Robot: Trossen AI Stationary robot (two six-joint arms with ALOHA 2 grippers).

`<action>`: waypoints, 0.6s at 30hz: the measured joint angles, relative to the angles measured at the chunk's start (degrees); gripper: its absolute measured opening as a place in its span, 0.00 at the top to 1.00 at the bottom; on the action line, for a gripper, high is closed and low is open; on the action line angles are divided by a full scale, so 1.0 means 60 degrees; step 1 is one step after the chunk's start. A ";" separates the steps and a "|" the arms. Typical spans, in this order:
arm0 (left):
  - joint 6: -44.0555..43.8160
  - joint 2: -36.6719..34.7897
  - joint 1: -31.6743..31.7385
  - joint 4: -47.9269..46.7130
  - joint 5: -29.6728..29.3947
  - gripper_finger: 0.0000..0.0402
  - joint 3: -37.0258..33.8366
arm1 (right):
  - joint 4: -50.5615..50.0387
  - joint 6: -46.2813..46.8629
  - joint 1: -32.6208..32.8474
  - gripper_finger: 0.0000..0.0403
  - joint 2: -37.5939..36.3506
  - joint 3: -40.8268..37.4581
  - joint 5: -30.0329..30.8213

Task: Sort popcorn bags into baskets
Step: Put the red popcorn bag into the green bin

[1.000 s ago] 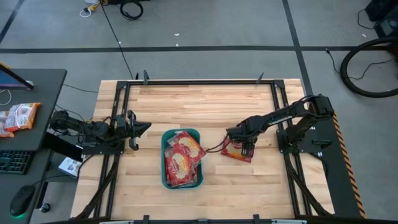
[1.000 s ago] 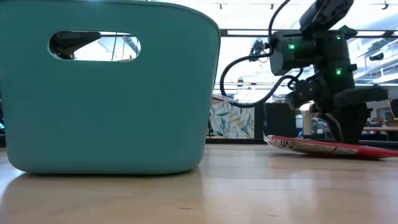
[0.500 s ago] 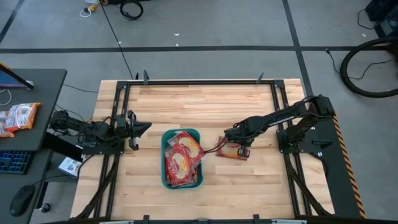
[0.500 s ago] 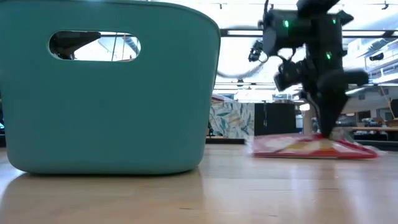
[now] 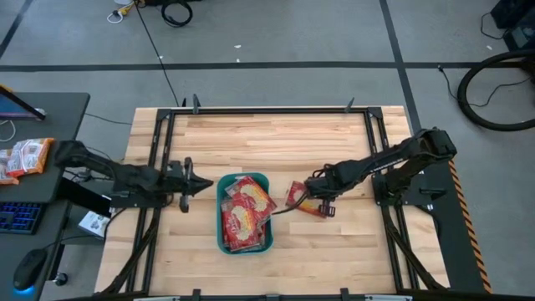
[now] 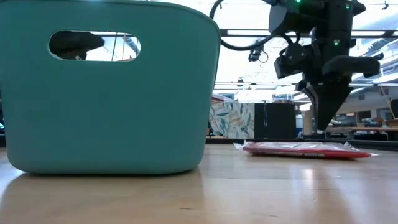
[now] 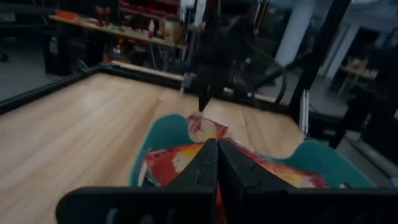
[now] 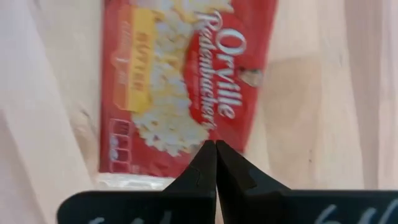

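Note:
A teal basket (image 5: pixel 221 241) stands near the table's middle, and several red popcorn bags (image 5: pixel 244 213) lie piled inside it. One more popcorn bag (image 5: pixel 299 197) lies flat on the wood just right of the basket, also seen in the low view (image 6: pixel 301 149). My right gripper (image 6: pixel 322 128) points down, shut and holding nothing, a little above that bag (image 8: pixel 186 81). My left gripper (image 5: pixel 191 181) is shut and level, left of the basket and pointing at it (image 7: pixel 161 134).
Black frame rails (image 5: pixel 159 150) run along the table's left and right sides. A side desk at the left holds orange-and-white packets (image 5: pixel 25 156). Bare wood (image 5: pixel 267 138) lies on the far side of the basket.
My right gripper has shut and gone toward the basket. The loose bag has slid left with it, one edge raised for a moment, and now lies flat with the gripper risen off it. My left gripper has moved a little right, toward the basket.

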 joint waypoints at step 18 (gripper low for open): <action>0.0881 0.5133 0.0029 0.0791 -0.0263 0.90 0.3512 | -0.0808 0.1071 0.1325 0.80 -0.0004 0.0000 0.0463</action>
